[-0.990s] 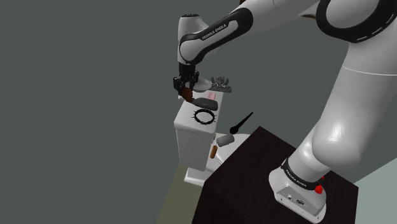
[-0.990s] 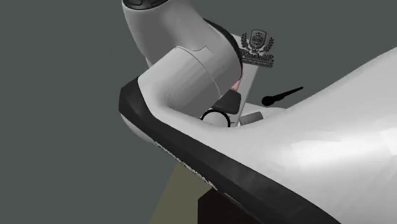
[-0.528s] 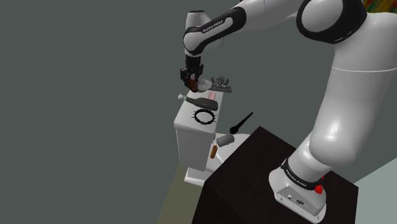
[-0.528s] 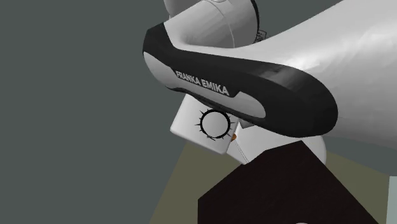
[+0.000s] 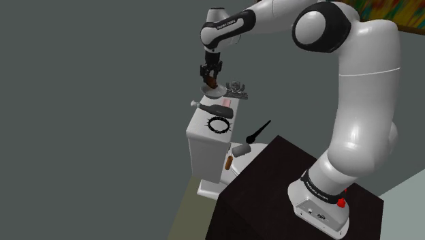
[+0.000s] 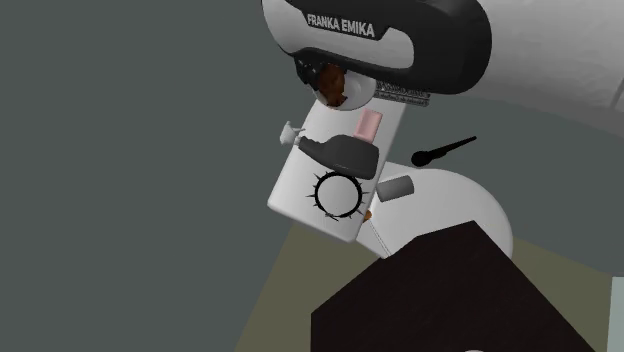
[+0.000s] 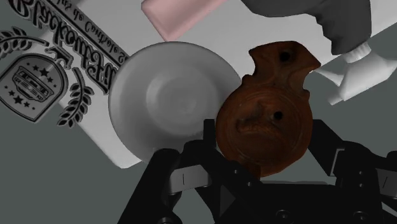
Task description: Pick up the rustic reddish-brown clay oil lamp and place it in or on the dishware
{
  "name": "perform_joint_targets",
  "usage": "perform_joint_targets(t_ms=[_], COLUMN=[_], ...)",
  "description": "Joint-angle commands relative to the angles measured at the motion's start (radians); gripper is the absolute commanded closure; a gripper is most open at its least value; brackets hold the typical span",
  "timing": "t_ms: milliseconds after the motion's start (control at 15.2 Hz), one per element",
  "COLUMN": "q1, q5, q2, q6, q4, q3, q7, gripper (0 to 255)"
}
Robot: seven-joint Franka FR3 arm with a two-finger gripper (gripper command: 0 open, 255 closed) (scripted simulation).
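"FRANKA EMIKA" stands in white capitals on the dark band of the arm link [image 6: 380,40] directly above the pincer [image 7: 262,137], and shows smaller on the same link in the shoulder view. A dark grey cut-out emblem, lying on the far side of the grey plate [image 7: 168,105] from the pincer and the oil lamp [image 7: 264,121] it clasps, bears a crest of shield, stars and laurel. Its line of ornate blackletter words is cut off and cannot be read with certainty.
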Motion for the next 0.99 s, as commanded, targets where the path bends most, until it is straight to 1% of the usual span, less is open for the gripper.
perform_joint_targets(t_ms=[0, 330, 924], q1=[-0.028, -0.085, -0.085], q5=[0.006, 0.016, 0.016], q2=[0.047, 0.210, 0.251], q6=[-0.029, -0.140, -0.047], q4=[0.078, 0.354, 0.302], q3=[-0.007, -0.019, -0.019], q7=[-0.039, -0.113, -0.110], gripper=[255, 255, 255])
